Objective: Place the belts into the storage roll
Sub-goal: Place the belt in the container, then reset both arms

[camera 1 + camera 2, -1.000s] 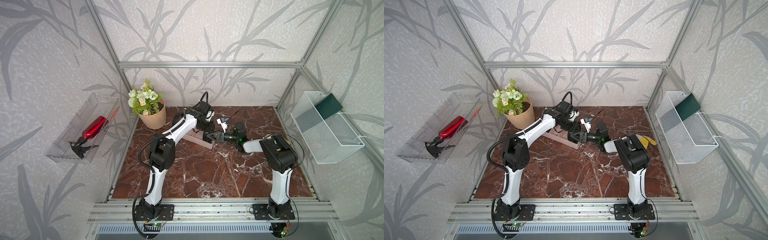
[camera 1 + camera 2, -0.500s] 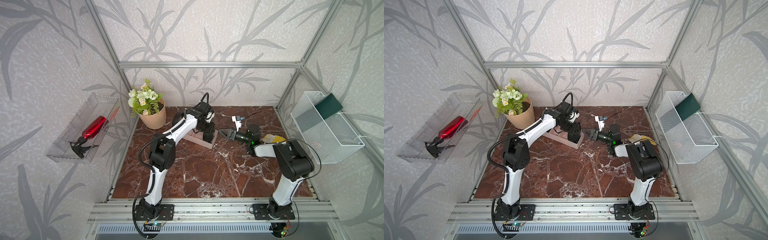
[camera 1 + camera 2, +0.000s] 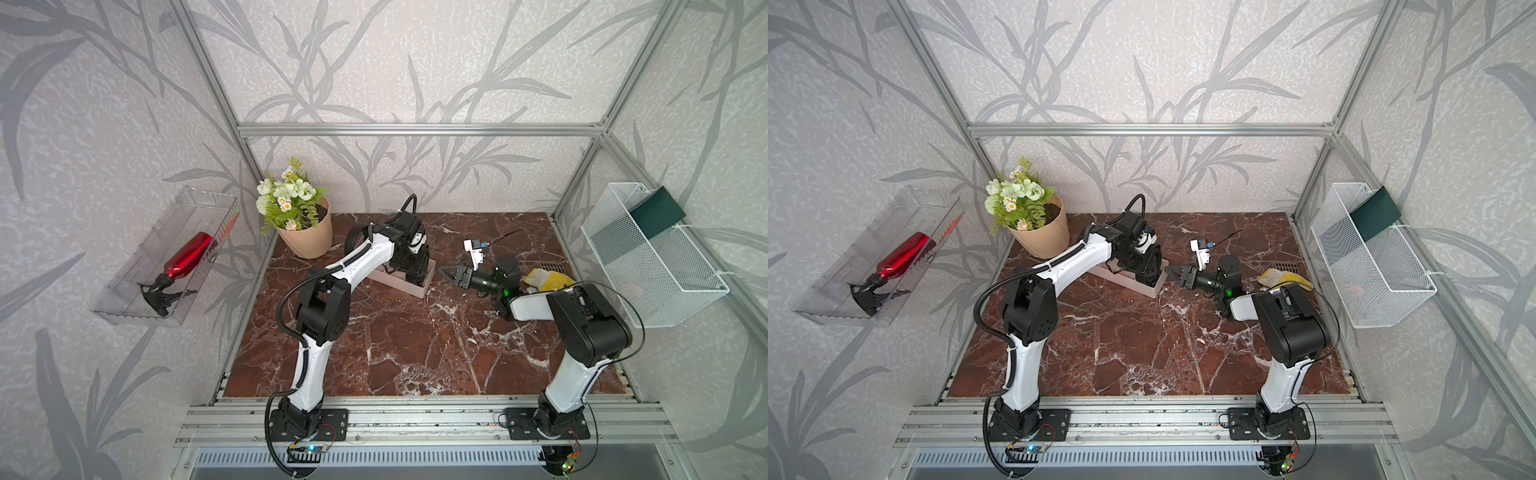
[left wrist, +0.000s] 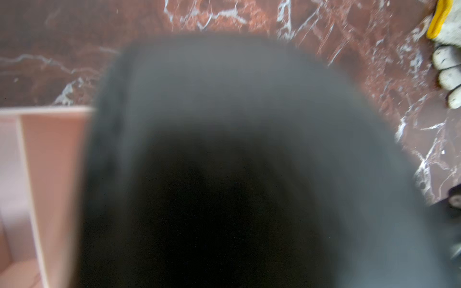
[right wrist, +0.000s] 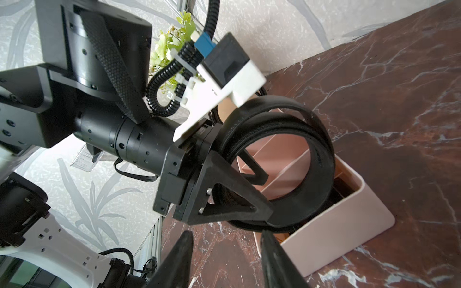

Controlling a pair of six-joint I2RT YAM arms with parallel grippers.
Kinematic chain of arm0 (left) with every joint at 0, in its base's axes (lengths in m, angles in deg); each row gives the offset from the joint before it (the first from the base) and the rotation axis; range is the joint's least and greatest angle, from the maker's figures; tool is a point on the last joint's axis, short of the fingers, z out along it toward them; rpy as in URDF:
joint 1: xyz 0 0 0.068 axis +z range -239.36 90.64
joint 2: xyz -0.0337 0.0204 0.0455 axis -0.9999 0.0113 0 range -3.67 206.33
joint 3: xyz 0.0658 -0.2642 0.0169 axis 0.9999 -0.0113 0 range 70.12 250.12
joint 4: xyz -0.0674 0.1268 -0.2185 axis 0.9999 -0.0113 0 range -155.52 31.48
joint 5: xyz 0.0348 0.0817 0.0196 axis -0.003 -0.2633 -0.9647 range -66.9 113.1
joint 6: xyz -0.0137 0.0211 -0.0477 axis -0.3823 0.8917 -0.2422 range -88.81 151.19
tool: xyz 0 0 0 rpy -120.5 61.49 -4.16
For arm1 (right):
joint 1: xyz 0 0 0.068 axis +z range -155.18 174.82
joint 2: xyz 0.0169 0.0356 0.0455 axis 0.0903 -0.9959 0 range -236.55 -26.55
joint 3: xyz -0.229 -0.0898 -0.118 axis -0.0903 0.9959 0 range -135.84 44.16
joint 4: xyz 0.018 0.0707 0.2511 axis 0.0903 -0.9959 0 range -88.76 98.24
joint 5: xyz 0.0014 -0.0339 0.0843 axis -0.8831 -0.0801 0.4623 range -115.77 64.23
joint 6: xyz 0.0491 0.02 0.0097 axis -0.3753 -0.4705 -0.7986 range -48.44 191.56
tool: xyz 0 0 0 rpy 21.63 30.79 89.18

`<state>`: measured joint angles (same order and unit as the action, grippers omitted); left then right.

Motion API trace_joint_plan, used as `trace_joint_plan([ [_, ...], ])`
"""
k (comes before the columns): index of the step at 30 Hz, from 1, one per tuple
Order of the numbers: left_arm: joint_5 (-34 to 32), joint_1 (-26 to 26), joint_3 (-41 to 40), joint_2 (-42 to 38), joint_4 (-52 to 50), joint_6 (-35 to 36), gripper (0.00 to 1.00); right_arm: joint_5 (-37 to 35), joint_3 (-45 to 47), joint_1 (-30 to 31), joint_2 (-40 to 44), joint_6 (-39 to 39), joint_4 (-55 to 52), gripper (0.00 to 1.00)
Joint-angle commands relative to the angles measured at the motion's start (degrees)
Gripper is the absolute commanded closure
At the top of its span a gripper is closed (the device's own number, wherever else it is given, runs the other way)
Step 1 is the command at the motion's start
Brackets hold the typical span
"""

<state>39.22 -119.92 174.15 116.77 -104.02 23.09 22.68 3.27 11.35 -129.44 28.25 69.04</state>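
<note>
In both top views the left gripper (image 3: 411, 272) is down over the end of the tray (image 3: 419, 286) farthest from the flowerpot (image 3: 309, 241). The right gripper (image 3: 451, 274) hangs just off that same tray end, holding nothing, jaws apart. The left wrist view is nearly filled by a blurred dark mass, probably the belt, with a pink tray (image 4: 50, 159) compartment beside it; nothing there shows the jaws. The right wrist view is the clear one: a coiled belt (image 5: 309, 179) stands on edge in the end compartment of the tray (image 5: 349, 224), and the left gripper (image 5: 262, 197) has one finger inside the coil and one outside. Whether they pinch the belt or have let go I cannot tell. The step in hand looks like seating this belt. Next, the left jaws should be clear of the coil and lift straight out without dragging it up. A second belt I cannot make out for certain.
</note>
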Motion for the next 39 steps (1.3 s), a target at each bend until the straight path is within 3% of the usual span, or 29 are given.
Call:
trace_joint_plan([
  [1,-1.98,-0.3,-1.95,-3.2,0.24,0.95,0.44,-0.65,0.57,0.1,2.72,1.01,-1.26,0.54],
  [5,-1.21,-0.31,-1.87,-4.78,0.77,1.34,0.4,-2.08,0.86,0.08,4.8,2.67,-5.17,0.54],
  [6,-0.63,-0.3,-2.32,-5.97,1.95,1.36,0.06,-2.67,0.76,0.08,6.9,3.65,-7.28,0.53],
  [7,-0.44,-0.3,-2.77,-7.0,3.29,1.11,0.01,-2.95,0.88,0.08,7.95,4.53,-9.23,0.52],
  [15,2.49,-0.31,-1.68,-11.93,4.6,1.08,0.01,-5.43,0.89,0.08,15.84,10.61,-23.4,0.51],
  [19,2.72,0.72,-2.84,-19.22,6.08,-0.08,0.01,-13.11,-0.38,-0.29,23.26,15.59,-38.24,0.51],
  [21,-0.21,1.77,-6.47,-26.17,8.66,-0.36,0.01,-21.25,-1.67,-1.11,27.82,18.46,-48.34,0.5],
  [23,-8.71,3.09,-13.82,-34.55,11.88,-2.46,0.01,-28.12,-2.49,-2.46,31.85,21.82,-55.64,0.46],
  [26,-13.46,7.42,-25.96,-45.89,12.76,-2.58,0.01,-37.21,-3.71,-5.76,36.09,25.22,-65.06,0.42],
  [34,-32.17,11.78,-48.81,-60.86,3.59,-3.5,0.01,-37.1,-1.32,-13.42,37.85,34.85,-70.48,0.41],
  [39,-34.18,12.75,-55.7,-61.93,7.06,-5.21,0.01,-34.92,6.67,-14.34,38.64,40.8,-57.62,0.4],
])
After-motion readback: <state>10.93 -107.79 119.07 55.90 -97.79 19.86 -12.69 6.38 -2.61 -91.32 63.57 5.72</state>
